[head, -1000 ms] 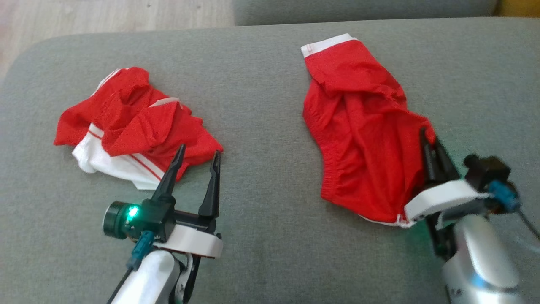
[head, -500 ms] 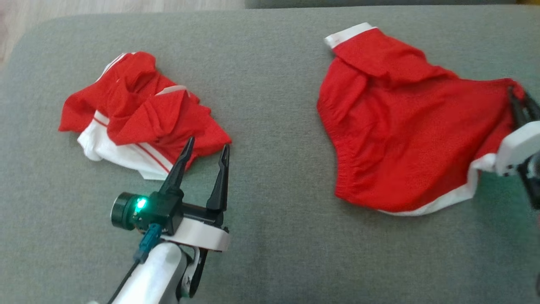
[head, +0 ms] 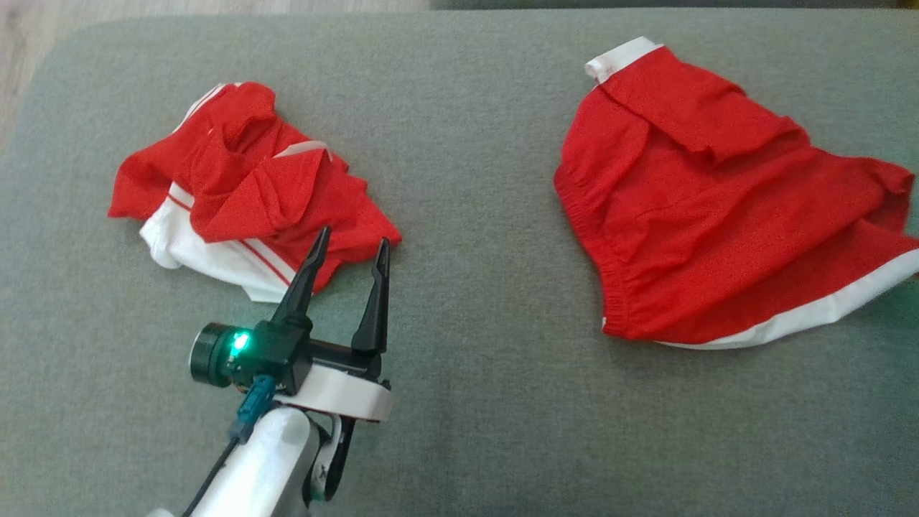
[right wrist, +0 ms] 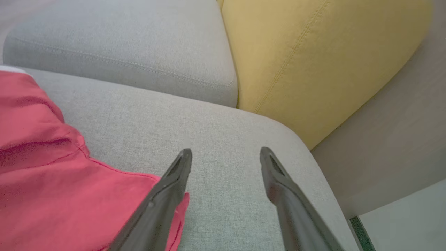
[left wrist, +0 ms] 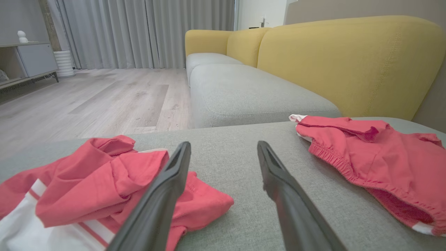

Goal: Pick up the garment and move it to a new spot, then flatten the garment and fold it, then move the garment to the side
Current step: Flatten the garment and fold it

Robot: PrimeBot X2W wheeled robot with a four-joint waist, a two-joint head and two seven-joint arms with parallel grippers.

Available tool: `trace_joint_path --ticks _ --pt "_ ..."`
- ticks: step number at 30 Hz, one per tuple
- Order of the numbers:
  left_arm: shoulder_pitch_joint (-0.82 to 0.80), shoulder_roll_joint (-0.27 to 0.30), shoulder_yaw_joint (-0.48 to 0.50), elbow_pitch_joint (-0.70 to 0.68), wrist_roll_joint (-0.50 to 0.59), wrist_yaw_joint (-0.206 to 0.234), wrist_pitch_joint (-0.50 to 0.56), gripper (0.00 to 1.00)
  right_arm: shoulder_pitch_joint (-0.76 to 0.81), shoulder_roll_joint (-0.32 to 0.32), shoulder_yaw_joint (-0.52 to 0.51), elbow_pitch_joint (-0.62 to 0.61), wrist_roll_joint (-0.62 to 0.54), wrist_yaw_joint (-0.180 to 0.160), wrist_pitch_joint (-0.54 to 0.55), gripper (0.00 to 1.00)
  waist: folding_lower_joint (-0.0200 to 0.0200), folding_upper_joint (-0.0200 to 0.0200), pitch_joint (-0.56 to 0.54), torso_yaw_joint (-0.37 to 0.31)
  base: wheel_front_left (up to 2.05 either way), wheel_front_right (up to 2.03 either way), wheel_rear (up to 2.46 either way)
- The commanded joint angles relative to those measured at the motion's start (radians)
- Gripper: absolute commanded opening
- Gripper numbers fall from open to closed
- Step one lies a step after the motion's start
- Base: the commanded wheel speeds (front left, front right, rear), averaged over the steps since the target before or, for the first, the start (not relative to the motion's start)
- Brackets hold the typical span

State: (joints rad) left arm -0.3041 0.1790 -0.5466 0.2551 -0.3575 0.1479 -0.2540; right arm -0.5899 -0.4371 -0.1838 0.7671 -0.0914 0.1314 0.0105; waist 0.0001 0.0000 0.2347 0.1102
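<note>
Grey fabric cushion (head: 467, 215) with the red garment (head: 718, 237) laid out at right: likely moved, partly flattened, not folded.
Spread mostly flat on the right side, white band along the near edge, creases and a turned-over flap at the far end; looks to need more smoothing, then folding, then shifting aside. Crumpled red-and-white garment (head: 244, 194) in a heap on the left. Left gripper (head: 353, 237) spread wide, empty, just near that heap. Right gripper (right wrist: 226, 150) spread wide, grasping nothing, at the red garment's right edge.

Right gripper (right wrist: 225, 151) agape — garment (right wrist: 41, 167) alongside
</note>
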Motion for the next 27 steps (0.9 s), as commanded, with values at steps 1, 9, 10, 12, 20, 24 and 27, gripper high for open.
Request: trace_joint_path --ticks 1,9,10,12,20,24,27 --pt "-0.024 0.009 0.046 -0.025 0.015 -0.005 -0.008 1.0 -0.026 0.011 0.001 -0.032 -0.027 -0.001 -0.039 1.0 -0.0001 0.0 -0.019 -0.016 0.0 0.0 0.0" --pt "0.016 0.009 0.07 -0.031 0.019 -0.014 -0.008 1.0 0.054 0.215 0.007 -0.181 -0.003 -0.001 -0.214 1.0 -0.0001 0.0 -0.098 -0.083 0.0 0.0 0.0" --pt "0.022 0.007 0.073 -0.034 0.018 -0.015 -0.008 1.0 0.077 0.242 0.011 -0.211 0.009 -0.001 -0.226 1.0 -0.0001 0.0 -0.108 -0.091 0.0 0.0 0.0" --pt "0.034 0.004 0.078 -0.038 0.017 -0.018 -0.008 1.0 0.128 0.29 0.016 -0.27 0.035 -0.001 -0.244 1.0 -0.0001 0.0 -0.126 -0.106 0.0 0.0 0.0" --pt "0.077 -0.01 0.09 -0.047 0.008 -0.034 -0.008 1.0 0.368 0.376 0.075 -0.46 0.07 -0.001 -0.267 1.0 -0.0001 0.0 -0.17 -0.147 0.0 0.0 0.0" --pt "0.094 -0.024 0.098 -0.05 0.001 -0.043 -0.008 1.0 0.475 0.386 0.098 -0.512 0.113 -0.001 -0.269 1.0 -0.0001 0.0 -0.17 -0.17 0.0 0.0 0.0" --pt "0.097 -0.034 0.097 -0.045 0.0 -0.057 -0.008 1.0 0.507 0.386 0.11 -0.529 0.153 -0.001 -0.271 1.0 -0.0001 0.0 -0.162 -0.181 0.0 0.0 0.0"
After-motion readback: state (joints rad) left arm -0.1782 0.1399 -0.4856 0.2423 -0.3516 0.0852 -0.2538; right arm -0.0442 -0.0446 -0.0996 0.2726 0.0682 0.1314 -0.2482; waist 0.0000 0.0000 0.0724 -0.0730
